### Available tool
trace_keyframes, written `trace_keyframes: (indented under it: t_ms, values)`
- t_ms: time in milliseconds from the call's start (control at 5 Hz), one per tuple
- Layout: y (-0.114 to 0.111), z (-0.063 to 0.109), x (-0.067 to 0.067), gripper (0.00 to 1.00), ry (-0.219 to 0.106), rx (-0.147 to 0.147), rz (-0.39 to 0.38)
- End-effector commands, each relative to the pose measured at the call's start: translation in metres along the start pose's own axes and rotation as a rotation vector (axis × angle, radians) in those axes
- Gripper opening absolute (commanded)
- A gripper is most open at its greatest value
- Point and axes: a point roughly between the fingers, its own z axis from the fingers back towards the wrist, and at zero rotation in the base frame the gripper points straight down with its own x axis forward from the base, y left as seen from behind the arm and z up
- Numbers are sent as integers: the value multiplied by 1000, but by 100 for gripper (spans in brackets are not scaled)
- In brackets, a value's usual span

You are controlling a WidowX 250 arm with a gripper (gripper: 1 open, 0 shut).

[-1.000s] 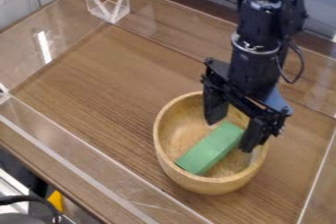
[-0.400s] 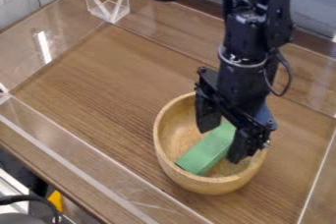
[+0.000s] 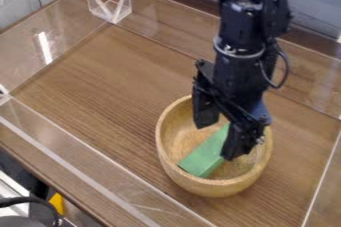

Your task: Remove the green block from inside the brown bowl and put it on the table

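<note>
On the wood-grain table (image 3: 107, 82), a black robot arm (image 3: 250, 22) hangs over the brown bowl (image 3: 173, 136), its gripper (image 3: 224, 133) pointing straight down with fingers spread wide and holding nothing. The green block (image 3: 205, 157) lies inside the bowl, partly hidden by one finger. The grasp looks unfinished; next the fingers must bracket and close on the block. Against a second ago, the gripper has shifted left over the bowl.

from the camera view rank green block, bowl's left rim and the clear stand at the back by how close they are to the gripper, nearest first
1. green block: in the bowl, right under the open gripper.
2. bowl's left rim: just left of the gripper.
3. clear stand: far back left corner of the table.
</note>
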Motion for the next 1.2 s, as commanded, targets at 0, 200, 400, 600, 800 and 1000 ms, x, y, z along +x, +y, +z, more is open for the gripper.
trace_keyframes:
  t_ms: [0,200,400,600,800,1000]
  values:
    - [5,21,6,100,-80,17,-34]
    - [16,15,11,100,-93,16,4]
    - [24,15,14,100,-96,12,50]
    - [28,17,12,100,-95,9,37]
    - [31,19,11,100,-95,8,24]
    - [26,13,9,100,-98,6,37]
